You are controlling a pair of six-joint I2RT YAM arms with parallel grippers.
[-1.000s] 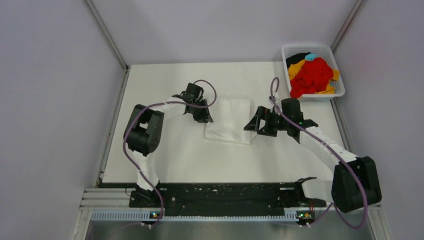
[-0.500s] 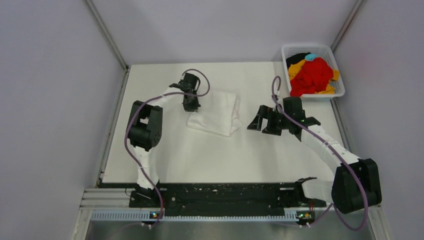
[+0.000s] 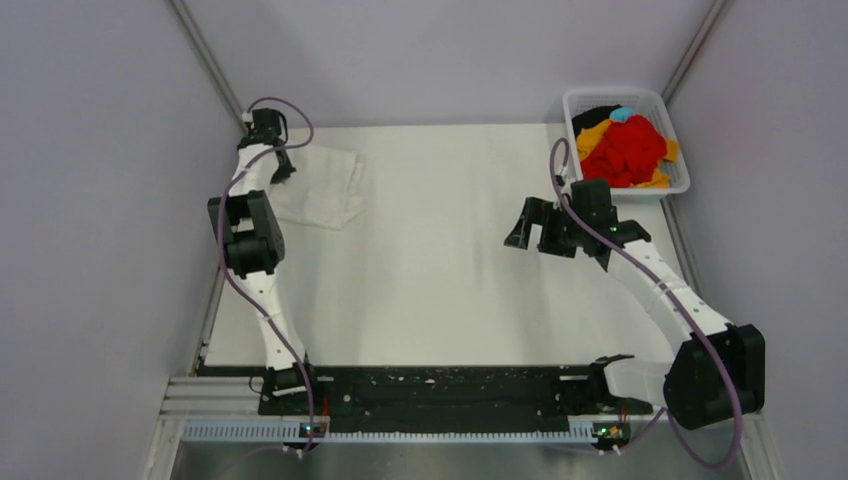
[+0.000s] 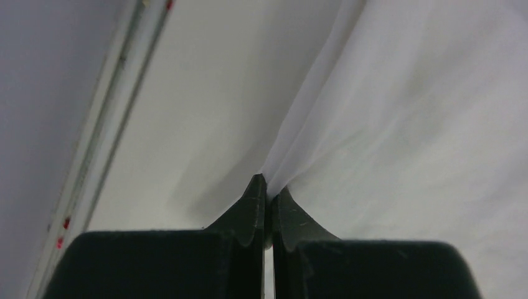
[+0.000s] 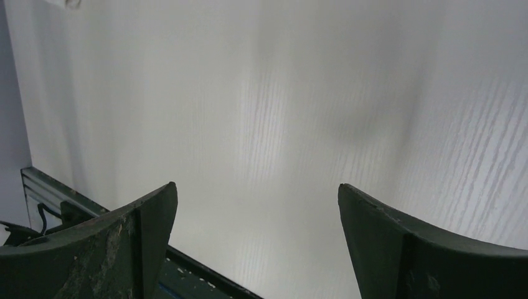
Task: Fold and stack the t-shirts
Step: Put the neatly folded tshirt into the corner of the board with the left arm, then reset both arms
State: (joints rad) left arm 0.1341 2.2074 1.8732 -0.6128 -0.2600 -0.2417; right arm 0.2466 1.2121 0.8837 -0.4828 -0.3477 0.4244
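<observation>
A folded white t-shirt (image 3: 322,188) lies at the table's far left corner. My left gripper (image 3: 280,166) is at its left edge, shut on a pinch of the white cloth (image 4: 398,118); the fingertips (image 4: 255,190) grip the fold. My right gripper (image 3: 528,222) is open and empty over bare table right of centre; its fingers (image 5: 149,218) stand wide apart. Red (image 3: 625,152), yellow-orange (image 3: 592,133), black (image 3: 592,112) and light blue (image 3: 621,113) t-shirts lie bunched in the basket.
A white plastic mesh basket (image 3: 680,182) stands at the far right corner. Grey walls close in the table on the left, back and right. A metal rail (image 4: 106,131) runs along the left table edge beside my left gripper. The arm bases sit at the near edge.
My left gripper has dragged the folded white t-shirt from the table's middle to the far left corner. My right gripper has drawn back slightly to the right and stays open.
</observation>
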